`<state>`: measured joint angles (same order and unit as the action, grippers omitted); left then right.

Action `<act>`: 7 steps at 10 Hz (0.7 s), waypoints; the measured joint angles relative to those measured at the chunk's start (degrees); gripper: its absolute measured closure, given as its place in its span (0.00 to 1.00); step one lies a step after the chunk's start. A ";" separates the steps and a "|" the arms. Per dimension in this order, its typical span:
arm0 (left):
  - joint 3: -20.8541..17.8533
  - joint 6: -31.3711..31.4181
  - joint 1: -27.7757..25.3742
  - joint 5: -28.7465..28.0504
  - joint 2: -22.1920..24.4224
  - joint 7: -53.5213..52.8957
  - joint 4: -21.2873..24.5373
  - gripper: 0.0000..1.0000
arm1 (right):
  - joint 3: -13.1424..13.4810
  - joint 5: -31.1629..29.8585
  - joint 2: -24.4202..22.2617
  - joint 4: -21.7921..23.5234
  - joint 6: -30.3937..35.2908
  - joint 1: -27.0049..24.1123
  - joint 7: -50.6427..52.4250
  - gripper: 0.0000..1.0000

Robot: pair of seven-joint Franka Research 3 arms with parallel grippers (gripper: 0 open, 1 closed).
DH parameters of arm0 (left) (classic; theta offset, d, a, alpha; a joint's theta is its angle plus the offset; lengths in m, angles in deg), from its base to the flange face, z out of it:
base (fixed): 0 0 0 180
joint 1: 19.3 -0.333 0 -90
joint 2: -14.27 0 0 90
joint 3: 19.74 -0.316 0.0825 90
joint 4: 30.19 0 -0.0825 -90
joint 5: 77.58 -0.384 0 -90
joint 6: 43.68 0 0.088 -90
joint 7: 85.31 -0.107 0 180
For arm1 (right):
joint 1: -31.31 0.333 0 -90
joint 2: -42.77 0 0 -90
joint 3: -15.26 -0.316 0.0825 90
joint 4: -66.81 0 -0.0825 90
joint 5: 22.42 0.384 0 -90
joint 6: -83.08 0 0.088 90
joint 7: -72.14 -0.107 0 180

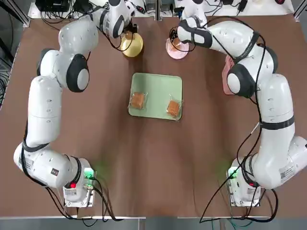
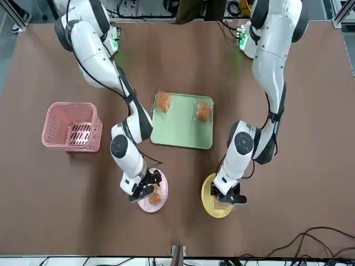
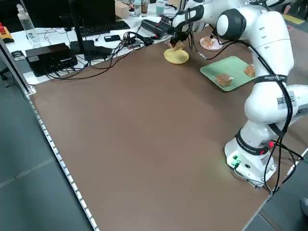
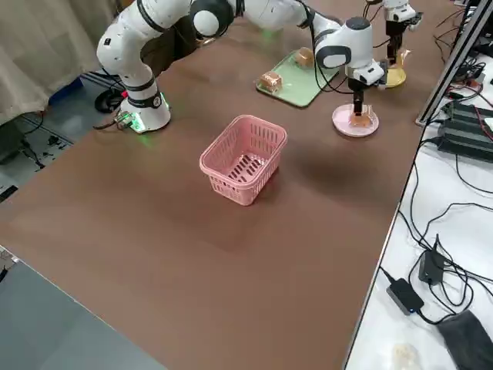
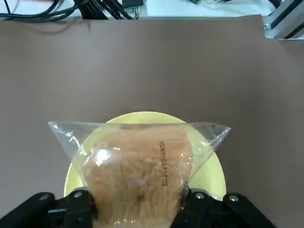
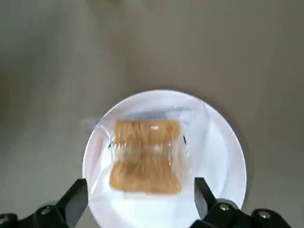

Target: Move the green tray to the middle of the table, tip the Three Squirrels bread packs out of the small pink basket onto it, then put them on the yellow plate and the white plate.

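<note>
The green tray (image 1: 156, 82) lies mid-table with two Three Squirrels bread packs (image 1: 138, 100) (image 1: 173, 108) on it. At the far edge, my left gripper (image 5: 137, 206) hangs over the yellow plate (image 5: 209, 166), shut on another bread pack (image 5: 137, 166) held just above the dish. My right gripper (image 6: 142, 199) stands open over the white plate (image 6: 218, 147), where a bread pack (image 6: 145, 156) lies flat between the spread fingers. The small pink basket (image 2: 72, 126) stands upright and empty off to my right, apart from both grippers.
Beyond the table's far edge lie a keyboard (image 3: 98, 27), black boxes (image 3: 48, 55) and loose cables (image 4: 447, 208). A metal frame post (image 4: 451, 58) rises close to the plates. Bare brown table (image 1: 153, 167) stretches between the tray and the arm bases.
</note>
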<state>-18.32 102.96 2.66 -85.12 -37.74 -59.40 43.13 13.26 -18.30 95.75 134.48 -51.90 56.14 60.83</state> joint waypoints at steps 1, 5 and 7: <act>-0.01 1.26 0.10 0.00 -0.91 1.24 -0.11 0.46 | -0.02 -0.03 -2.12 0.12 4.44 0.44 -3.27 0.01; -0.04 1.90 0.80 0.00 -2.79 3.63 -0.29 0.37 | -0.05 -0.12 -14.35 5.66 19.43 2.87 -14.47 0.02; -0.04 1.90 0.86 0.00 -3.07 4.86 -0.40 0.08 | -0.14 -0.11 -22.17 16.20 19.79 3.92 -17.19 0.04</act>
<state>-18.36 104.85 3.51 -85.12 -40.81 -54.54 42.73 13.13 -18.41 73.58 150.68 -32.11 60.05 43.64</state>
